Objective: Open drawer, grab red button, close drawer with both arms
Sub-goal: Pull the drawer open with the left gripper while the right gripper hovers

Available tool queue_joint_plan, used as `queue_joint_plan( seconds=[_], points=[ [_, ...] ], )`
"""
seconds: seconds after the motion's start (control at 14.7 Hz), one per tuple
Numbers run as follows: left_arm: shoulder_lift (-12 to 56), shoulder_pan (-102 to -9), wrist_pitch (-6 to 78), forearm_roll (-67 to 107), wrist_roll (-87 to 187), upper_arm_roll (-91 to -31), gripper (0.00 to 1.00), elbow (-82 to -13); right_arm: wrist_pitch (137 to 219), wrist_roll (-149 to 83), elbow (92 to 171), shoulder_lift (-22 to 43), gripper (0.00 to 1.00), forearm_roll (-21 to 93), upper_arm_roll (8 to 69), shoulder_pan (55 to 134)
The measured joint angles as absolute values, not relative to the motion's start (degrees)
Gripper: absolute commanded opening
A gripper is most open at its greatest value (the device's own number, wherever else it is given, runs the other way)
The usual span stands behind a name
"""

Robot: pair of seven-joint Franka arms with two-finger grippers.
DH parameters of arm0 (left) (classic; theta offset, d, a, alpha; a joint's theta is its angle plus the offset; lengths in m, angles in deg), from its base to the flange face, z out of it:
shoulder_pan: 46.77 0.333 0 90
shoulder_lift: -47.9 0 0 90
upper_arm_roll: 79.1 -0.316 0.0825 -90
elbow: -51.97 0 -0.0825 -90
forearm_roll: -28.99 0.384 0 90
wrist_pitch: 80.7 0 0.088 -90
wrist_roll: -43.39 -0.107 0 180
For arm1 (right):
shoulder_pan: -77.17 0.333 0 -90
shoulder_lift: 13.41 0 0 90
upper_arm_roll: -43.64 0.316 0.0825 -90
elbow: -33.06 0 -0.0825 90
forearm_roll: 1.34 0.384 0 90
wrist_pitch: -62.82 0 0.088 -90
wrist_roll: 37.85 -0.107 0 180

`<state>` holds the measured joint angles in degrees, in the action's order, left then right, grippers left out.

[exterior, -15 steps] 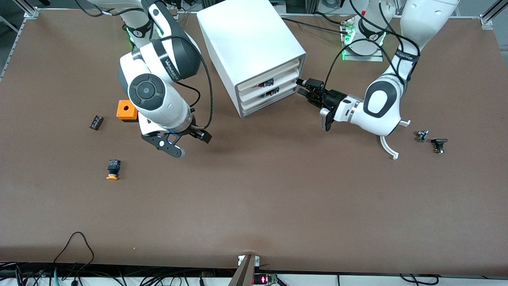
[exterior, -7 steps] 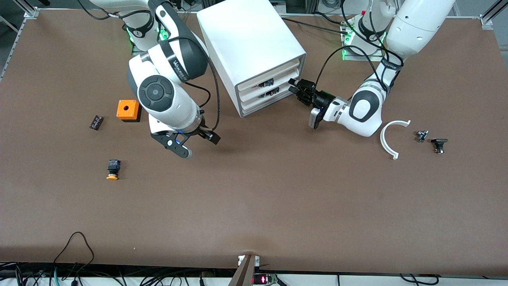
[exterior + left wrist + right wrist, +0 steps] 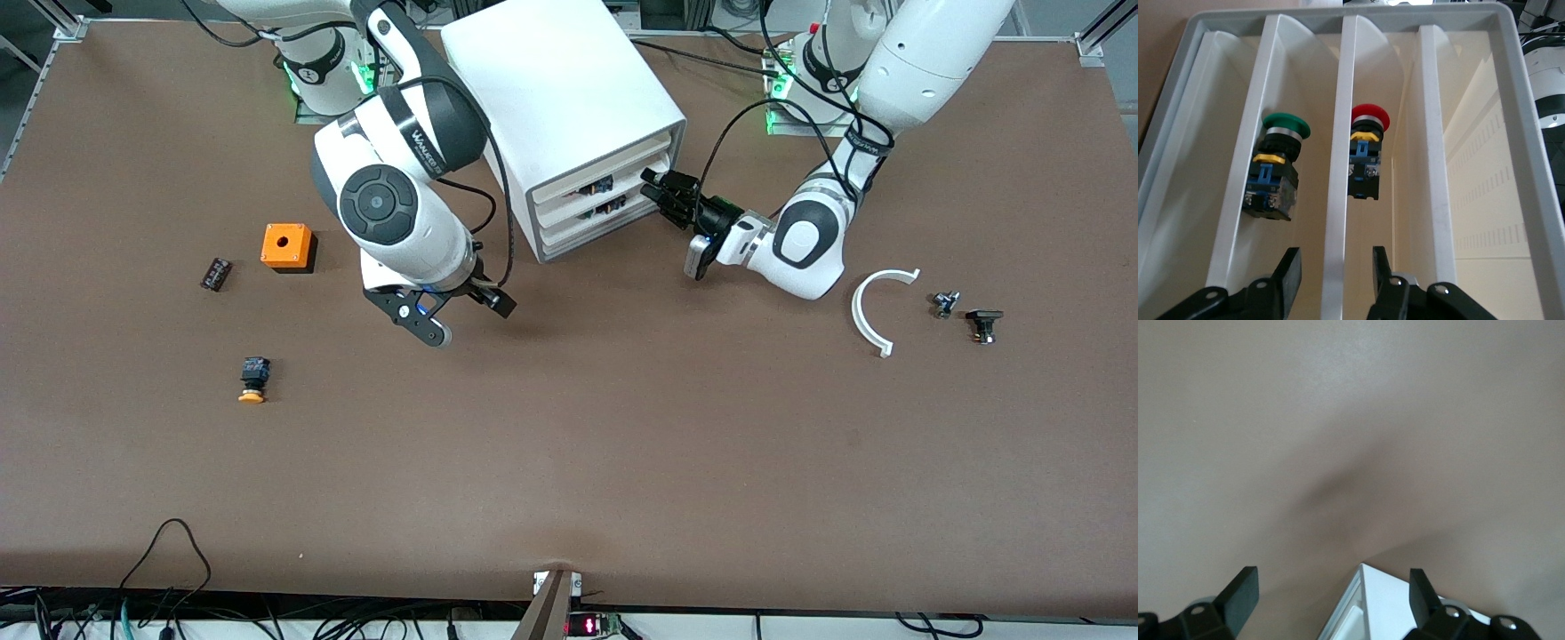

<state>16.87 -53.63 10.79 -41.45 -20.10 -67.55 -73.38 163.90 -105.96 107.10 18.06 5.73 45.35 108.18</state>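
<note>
The white cabinet [image 3: 569, 98] has four drawers, all pushed in; the drawer [image 3: 613, 171] is the second from the top. My left gripper [image 3: 663, 188] is at the cabinet's front. In the left wrist view it [image 3: 1335, 253] stands open astride a white drawer front edge [image 3: 1340, 187], with a gap on both sides. I cannot tell which drawer that edge belongs to. The button [image 3: 1368, 153], red-capped, lies inside just past that edge. My right gripper [image 3: 465, 318] hangs open over bare table by the cabinet's corner [image 3: 1386, 608], nothing between its fingers.
A green-capped button [image 3: 1279, 167] lies in the neighbouring drawer. Toward the right arm's end are an orange box [image 3: 286, 246], a yellow-capped button [image 3: 252, 378] and a small black part [image 3: 215, 273]. A white curved piece [image 3: 876, 307] and two small parts [image 3: 944, 304] lie toward the left arm's end.
My left gripper has moved in to the cabinet's front and its jaws have narrowed. My right gripper has drifted over the table toward the cabinet.
</note>
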Motion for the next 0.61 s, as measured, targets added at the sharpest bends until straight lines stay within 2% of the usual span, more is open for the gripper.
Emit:
queue_joint_plan(
  seconds=[0.14, 0.2, 0.34, 0.41, 0.61],
  points=[
    [16.02, -53.64, 10.8, -42.52, -21.03, -67.08, 0.43, -73.63, 163.81, -108.27, 105.26, 18.74, 1.0, 5.88, 45.36, 108.7],
    [15.59, -53.64, 10.81, -42.97, -21.25, -66.87, 0.32, -73.64, 163.8, -109.28, 104.51, 19.11, 1.0, 6.06, 45.36, 109.0],
    [14.99, -53.65, 10.81, -43.48, -21.43, -66.63, 0.05, -73.65, 163.79, -110.65, 103.33, 19.67, 1.0, 6.12, 45.36, 109.59],
    [14.94, -53.67, 10.79, -43.66, -21.47, -66.54, 0.0, -73.64, 163.78, -111.31, 102.8, 19.92, 1.0, 6.13, 45.36, 109.83],
    [15.05, -53.66, 10.52, -44.07, -21.88, -66.45, 0.0, -73.6, 163.78, -113.15, 101.34, 20.51, 1.0, 6.25, 45.37, 110.15]
  ],
)
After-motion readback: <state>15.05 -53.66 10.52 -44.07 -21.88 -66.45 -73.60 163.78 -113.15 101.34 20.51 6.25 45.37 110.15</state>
